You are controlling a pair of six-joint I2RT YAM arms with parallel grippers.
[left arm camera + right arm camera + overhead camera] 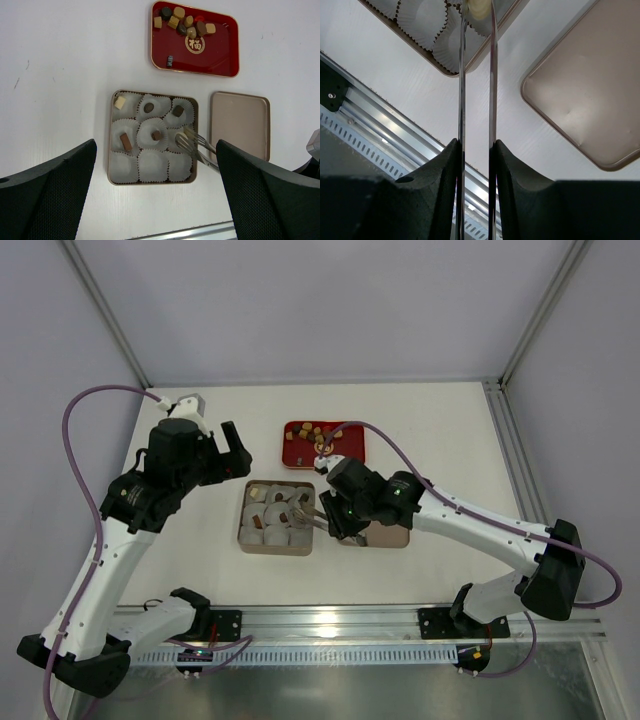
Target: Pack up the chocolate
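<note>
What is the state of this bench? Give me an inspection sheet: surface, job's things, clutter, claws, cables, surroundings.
Surface: white table, a few faint marks.
Job's things: tin of nine cups, five hold one piece each, bottom row empty; loose chocolates on the red tray; lid flat at the tin's right.
Clutter: small dark bit on the tray, kind unclear.
Claws: left claw open, holding nothing; right claw shut on tongs, tips at the middle-right cup, a cream piece between them.
Cables: purple cable on each arm; the right one crosses over the tray.
Surroundings: white walls; metal rail at the near edge.
</note>
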